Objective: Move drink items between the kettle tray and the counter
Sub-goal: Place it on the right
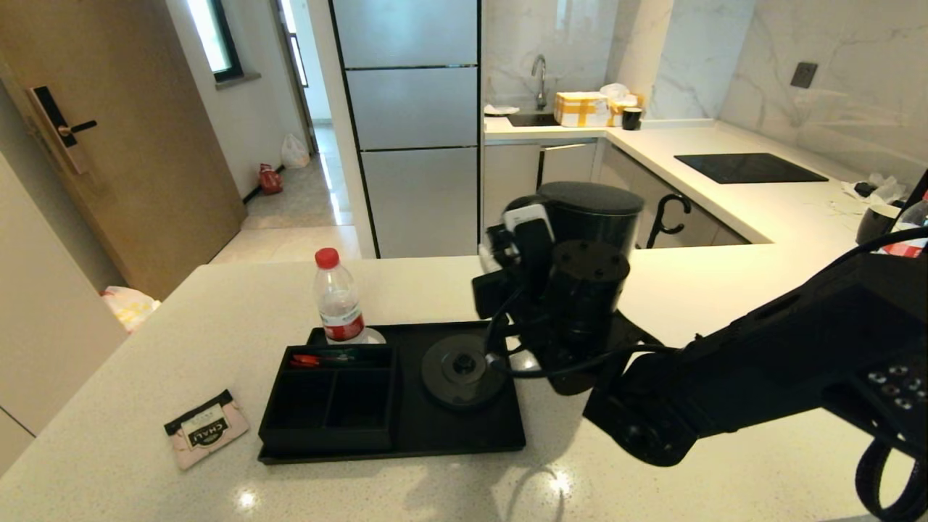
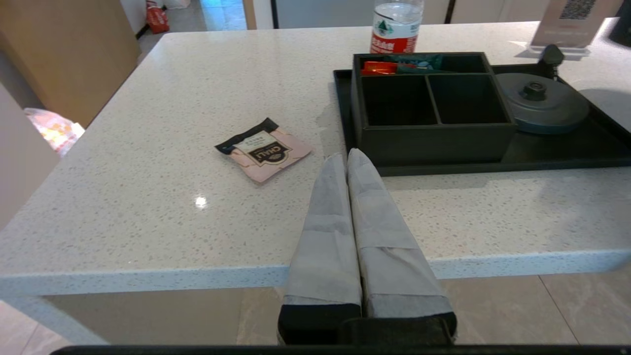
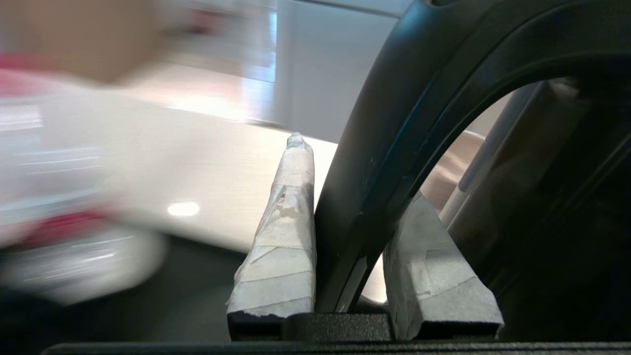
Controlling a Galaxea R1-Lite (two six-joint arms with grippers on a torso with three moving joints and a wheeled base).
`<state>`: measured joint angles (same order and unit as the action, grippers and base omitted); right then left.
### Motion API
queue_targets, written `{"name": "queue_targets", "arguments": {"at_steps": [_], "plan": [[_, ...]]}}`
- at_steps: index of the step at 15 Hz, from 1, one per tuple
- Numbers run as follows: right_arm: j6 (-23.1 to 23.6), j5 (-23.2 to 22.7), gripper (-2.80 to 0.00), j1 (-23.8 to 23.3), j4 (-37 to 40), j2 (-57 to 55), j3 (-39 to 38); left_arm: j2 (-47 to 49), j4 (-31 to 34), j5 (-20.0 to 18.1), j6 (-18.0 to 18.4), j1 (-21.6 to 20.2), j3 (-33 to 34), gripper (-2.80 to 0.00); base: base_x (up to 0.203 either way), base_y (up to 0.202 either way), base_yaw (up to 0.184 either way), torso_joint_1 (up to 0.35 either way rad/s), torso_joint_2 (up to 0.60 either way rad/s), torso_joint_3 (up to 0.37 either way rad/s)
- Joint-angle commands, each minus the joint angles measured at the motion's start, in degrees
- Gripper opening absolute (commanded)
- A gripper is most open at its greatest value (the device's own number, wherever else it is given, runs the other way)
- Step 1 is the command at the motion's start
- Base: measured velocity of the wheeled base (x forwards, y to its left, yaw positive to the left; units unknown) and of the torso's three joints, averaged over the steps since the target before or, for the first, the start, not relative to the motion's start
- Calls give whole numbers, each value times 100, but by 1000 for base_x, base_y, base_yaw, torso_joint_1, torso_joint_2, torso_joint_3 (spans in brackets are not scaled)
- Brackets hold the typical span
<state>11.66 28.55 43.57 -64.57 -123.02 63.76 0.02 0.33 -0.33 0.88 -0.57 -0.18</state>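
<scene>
White speckled counter [image 1: 217, 319], bearing black tray [image 1: 464, 435] with bare round base [image 1: 462, 371]. Kettle [image 1: 591, 217] aloft beyond tray, its handle [image 3: 374, 162] pinched by right claw [image 3: 345, 207]. Pink sachet [image 1: 206, 428] on counter beside tray; left claw [image 2: 347, 160] closed, empty, near counter edge.

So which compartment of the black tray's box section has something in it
The long back compartment, nearest the water bottle: it holds red and teal packets. The two square front compartments look empty.

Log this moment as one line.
right end effector: shut on kettle handle | kettle: held off base disc | sachet: on counter | left end effector: shut, parked
</scene>
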Motion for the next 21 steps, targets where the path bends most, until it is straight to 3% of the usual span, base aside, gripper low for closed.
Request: {"name": "queue_targets", "arguments": {"at_steps": [1,5,9,20,21], "plan": [[-11,177,-280,-521,-41,125,-277,-2,2,-2,0,-12,1,-280,0,0,0,0,0,0],[-85,301,-280,-1221,-378,-158,-591,-2,2,-2,0,-4,1,-280,0,0,0,0,0,0],[49,519,-280,-1455,-1997,-1005,-1066,-9,2,-2,0,-11,1,-280,0,0,0,0,0,0],[320,555,-280,-1457,-2174,-1242,-1041,-2,2,-2,0,-4,1,-280,0,0,0,0,0,0],[320,555,0,-1457,-2174,-1216,-1050,-2,2,-2,0,-4,1,-280,0,0,0,0,0,0]]}}
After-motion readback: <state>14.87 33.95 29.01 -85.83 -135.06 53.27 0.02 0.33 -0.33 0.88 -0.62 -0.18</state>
